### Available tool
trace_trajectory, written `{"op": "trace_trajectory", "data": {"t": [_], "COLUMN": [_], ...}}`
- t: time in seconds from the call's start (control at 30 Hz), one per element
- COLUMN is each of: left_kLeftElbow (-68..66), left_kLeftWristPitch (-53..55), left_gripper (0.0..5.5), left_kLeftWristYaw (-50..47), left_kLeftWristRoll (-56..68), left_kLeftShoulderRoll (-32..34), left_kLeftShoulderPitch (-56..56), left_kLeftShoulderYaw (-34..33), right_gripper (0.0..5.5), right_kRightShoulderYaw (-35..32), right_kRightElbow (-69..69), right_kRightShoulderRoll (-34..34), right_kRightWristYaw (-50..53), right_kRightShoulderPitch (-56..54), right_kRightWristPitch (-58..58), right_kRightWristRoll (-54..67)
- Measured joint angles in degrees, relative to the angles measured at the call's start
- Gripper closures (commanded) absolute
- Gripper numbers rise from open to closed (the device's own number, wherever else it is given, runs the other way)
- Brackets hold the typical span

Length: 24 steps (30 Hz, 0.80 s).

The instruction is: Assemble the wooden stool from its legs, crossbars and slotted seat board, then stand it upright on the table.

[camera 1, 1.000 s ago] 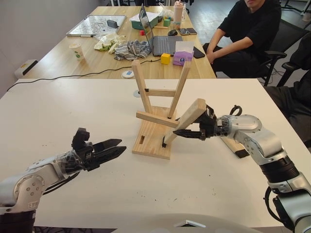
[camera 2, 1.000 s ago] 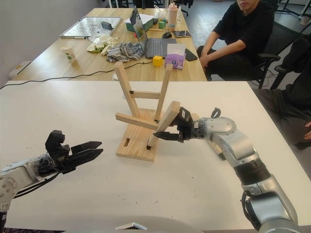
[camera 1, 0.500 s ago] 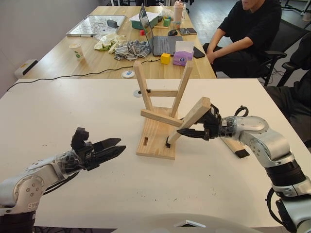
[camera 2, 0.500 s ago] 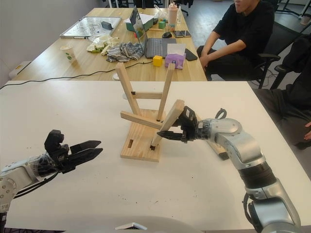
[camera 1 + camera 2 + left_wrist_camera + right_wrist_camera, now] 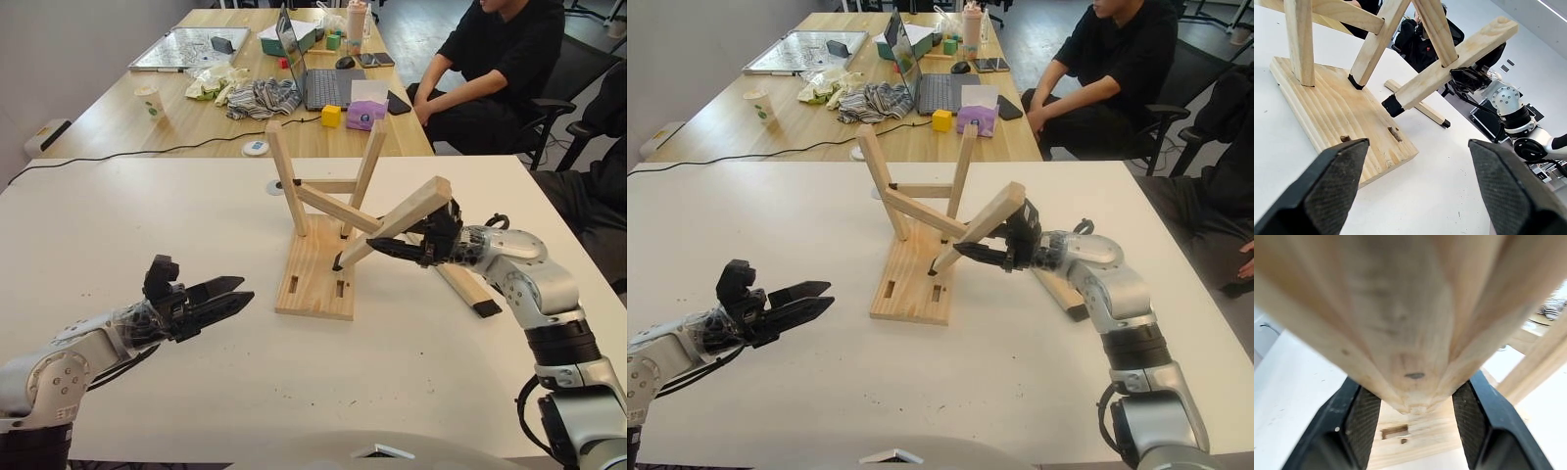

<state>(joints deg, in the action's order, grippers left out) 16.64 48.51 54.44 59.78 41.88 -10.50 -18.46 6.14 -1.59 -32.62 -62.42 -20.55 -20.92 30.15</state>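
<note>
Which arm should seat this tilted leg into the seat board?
Right. The right hand grips the tilted leg, whose lower end is at the seat board; the left hand hangs open, apart from both.

held leg [image 5: 1400, 323]: blurred at close range, near end runs off the frame.
seat board [image 5: 1415, 433]: largely hidden behind the held leg.
leg tip [image 5: 336, 264]: frame centre, too small to tell whether it sits in a slot.
spare leg [image 5: 470, 292]: centre right, upper end hidden behind right arm [image 5: 511, 257].
left gripper [image 5: 1418, 143]: fingers cut by the frame's edge.
</note>
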Motion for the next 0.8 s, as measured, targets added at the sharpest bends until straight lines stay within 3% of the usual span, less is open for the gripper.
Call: {"op": "trace_trajectory", "data": {"t": [0.8], "left_kLeftElbow": [0.3], "left_kLeftWristPitch": [0.1], "left_gripper": [1.74], "left_kLeftWristYaw": [-0.3], "left_kLeftWristRoll": [0.0], "left_kLeftShoulderRoll": [0.0], "left_kLeftShoulderPitch": [0.0], "left_kLeftShoulderYaw": [-0.3], "right_gripper": [3.47], "right_kRightShoulderYaw": [2.8], "right_kRightElbow": [-2.2], "right_kRightShoulderRoll": [-1.2], "right_kRightWristYaw": [-2.9], "right_kRightShoulderPitch": [4.5], "right_kRightWristPitch": [4.7], "right_kRightWristRoll": [-4.4]}}
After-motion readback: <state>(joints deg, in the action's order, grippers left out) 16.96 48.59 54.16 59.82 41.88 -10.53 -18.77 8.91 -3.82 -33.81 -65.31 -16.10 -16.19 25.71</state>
